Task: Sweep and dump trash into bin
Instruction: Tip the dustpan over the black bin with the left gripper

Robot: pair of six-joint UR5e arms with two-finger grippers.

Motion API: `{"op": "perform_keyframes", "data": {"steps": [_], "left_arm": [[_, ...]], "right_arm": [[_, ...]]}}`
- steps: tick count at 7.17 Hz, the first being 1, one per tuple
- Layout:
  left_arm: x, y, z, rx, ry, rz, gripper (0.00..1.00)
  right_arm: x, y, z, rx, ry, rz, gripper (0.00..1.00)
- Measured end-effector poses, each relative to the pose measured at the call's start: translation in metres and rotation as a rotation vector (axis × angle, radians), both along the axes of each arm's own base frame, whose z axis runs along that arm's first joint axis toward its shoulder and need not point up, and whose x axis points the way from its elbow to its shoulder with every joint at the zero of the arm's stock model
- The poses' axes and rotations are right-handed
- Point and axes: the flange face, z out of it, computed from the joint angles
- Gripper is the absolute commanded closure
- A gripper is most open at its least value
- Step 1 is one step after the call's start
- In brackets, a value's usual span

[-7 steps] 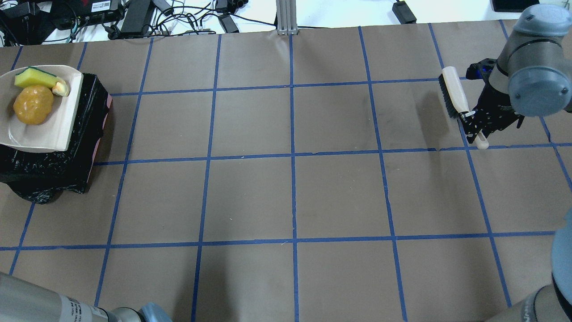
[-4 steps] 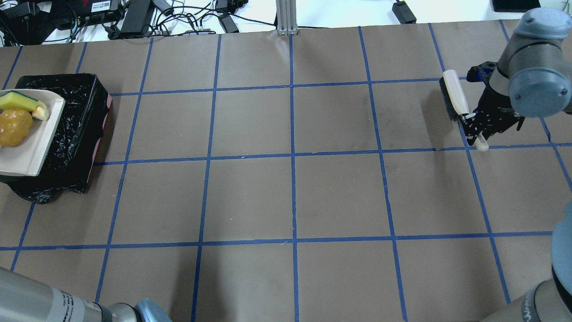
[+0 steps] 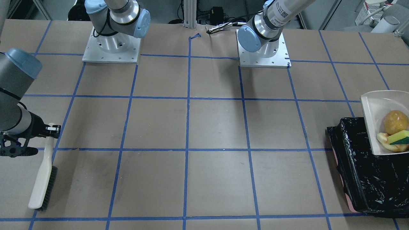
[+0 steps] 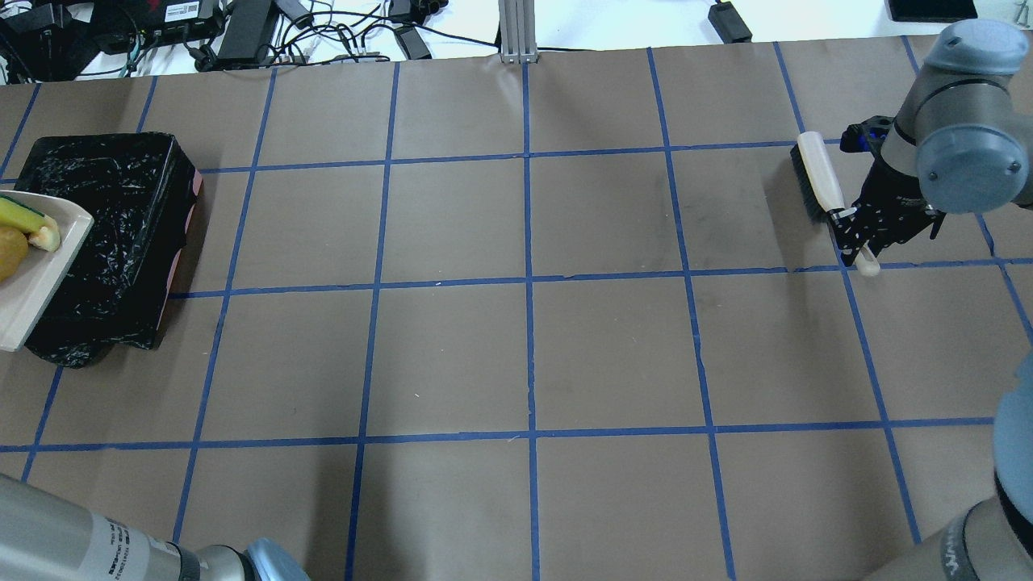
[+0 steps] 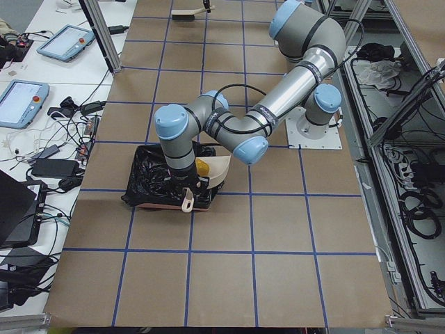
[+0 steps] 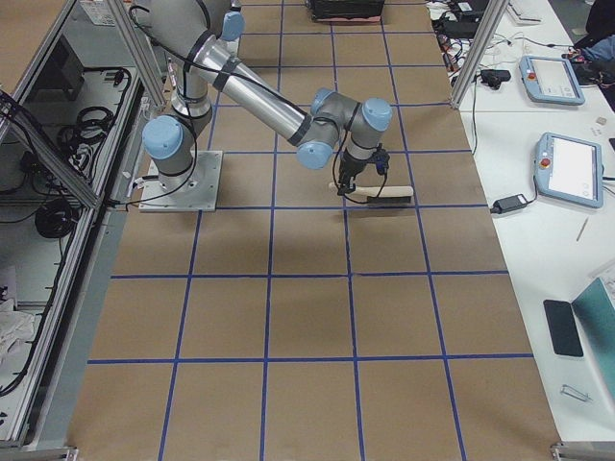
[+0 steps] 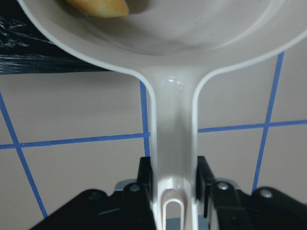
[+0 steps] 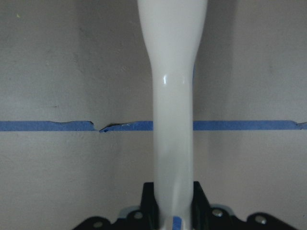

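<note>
I am clamping my left gripper (image 7: 173, 184) on the handle of the beige dustpan (image 3: 374, 111) and holding the pan over the edge of the black-lined bin (image 3: 367, 182) at my left end of the table (image 4: 444, 355). The pan's long axis is running roughly along the table, with its handle pointing outward past the table's end and its open lip facing the middle. The trash is sitting inside it: a golden-brown toy bread roll (image 3: 395, 122) and a yellow-and-green sponge (image 3: 399, 137) lying along the pan's far wall. My right gripper (image 8: 173, 201) is pinching the handle of the brush (image 3: 43, 179), whose bristled head is pointing away from my base.
</note>
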Motion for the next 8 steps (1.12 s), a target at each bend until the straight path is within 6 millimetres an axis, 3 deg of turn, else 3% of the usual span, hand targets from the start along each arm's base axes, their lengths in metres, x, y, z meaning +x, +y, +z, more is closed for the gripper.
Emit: {"op": "perform_keyframes", "data": {"steps": [2, 3, 4, 7, 8], "left_arm": [[-0.011, -0.011, 0.006, 0.041, -0.073, -0.046, 1.00], [-0.018, -0.018, 0.011, 0.052, -0.108, -0.064, 1.00], [-0.022, -0.023, 0.014, 0.054, -0.132, -0.074, 1.00], [-0.032, -0.037, 0.018, 0.068, -0.214, -0.113, 1.00], [-0.038, -0.042, 0.019, 0.074, -0.248, -0.121, 1.00]], "right_arm": [[0.000, 0.000, -0.001, 0.005, -0.001, 0.004, 0.96], [0.000, 0.000, -0.001, 0.006, 0.000, 0.005, 0.80], [0.000, 0.000, -0.001, 0.005, 0.002, 0.005, 0.57], [-0.001, 0.000, -0.002, 0.005, 0.003, 0.002, 0.35], [-0.001, 0.000, -0.002, 0.004, 0.004, 0.001, 0.20]]}}
